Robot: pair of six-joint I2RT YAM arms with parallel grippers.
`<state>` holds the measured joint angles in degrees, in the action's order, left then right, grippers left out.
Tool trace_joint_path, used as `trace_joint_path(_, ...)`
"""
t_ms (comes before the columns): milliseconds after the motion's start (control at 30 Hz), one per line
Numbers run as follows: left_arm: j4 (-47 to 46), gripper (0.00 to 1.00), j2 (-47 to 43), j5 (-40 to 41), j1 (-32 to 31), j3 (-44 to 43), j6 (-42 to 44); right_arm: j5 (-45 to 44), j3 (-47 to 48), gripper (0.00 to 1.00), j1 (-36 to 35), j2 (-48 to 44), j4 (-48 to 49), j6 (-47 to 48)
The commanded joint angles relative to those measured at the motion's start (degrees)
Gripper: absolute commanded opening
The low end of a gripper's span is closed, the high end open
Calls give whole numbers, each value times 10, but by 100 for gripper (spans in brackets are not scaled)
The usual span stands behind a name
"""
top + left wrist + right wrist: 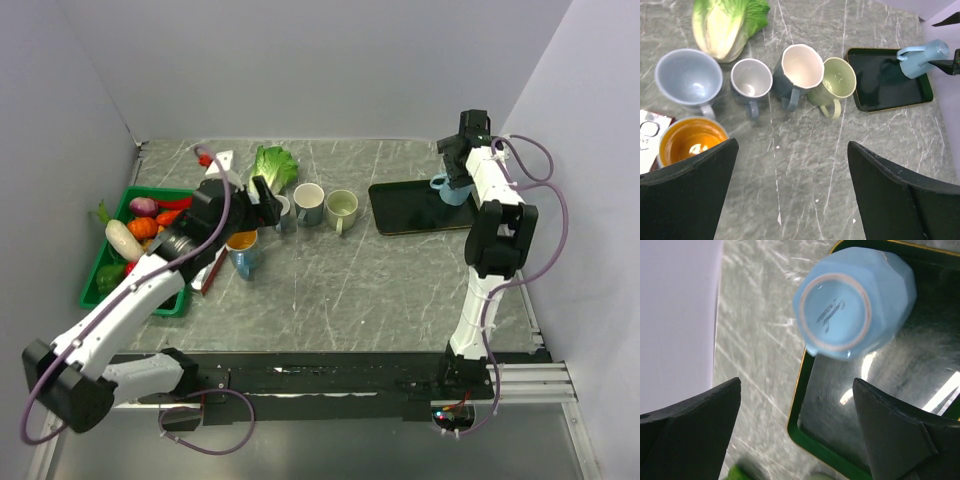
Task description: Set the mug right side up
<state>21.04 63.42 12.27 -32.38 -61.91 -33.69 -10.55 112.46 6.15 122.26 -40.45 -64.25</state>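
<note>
While both arm bases sit at the near edge of the table [330, 300], I see the left arm stretched up and inward over the left half, with a green crate [95, 262] of vegetables just beside it. The left gripper [792, 145] is spread wide with nothing between its fingers [690, 190], and it hovers above a cluster of upright mugs. Nearest to it on the left wrist camera is an orange-lined mug [691, 140]. Behind that runs a row: a large grey-blue mug [688, 77], a small grey mug [751, 80], a dark mug [801, 67] with a cream inside and a pale green mug [836, 77], the last two touching. A cabbage [727, 22] lies just beyond the row. Farther right, well apart from the grey mugs, a black tray [880, 85] lies flat on the table. The light blue mug [855, 302] I'm after sits at the tray's far right end, close to the rim. On the right wrist camera its base faces the lens, so it is not right side up, and from the left wrist camera it looks tilted, with the handle toward the row of mugs. The right gripper [796, 385] hangs over it, set wide apart and holding nothing; I cannot tell whether either finger touches the mug.
</note>
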Motion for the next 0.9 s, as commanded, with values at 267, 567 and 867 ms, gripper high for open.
trace_joint_path(267, -51, 96, 91, -57, 25, -76, 20, -37, 71, 96, 4, 56, -76, -113)
trace_joint_path(567, -53, 96, 101, -76, 52, -84, 27, -40, 84, 97, 21, 73, -110, -166)
trace_joint_path(867, -59, 96, 91, -33, 72, -73, 28, 26, 49, 97, 51, 71, -145, -219)
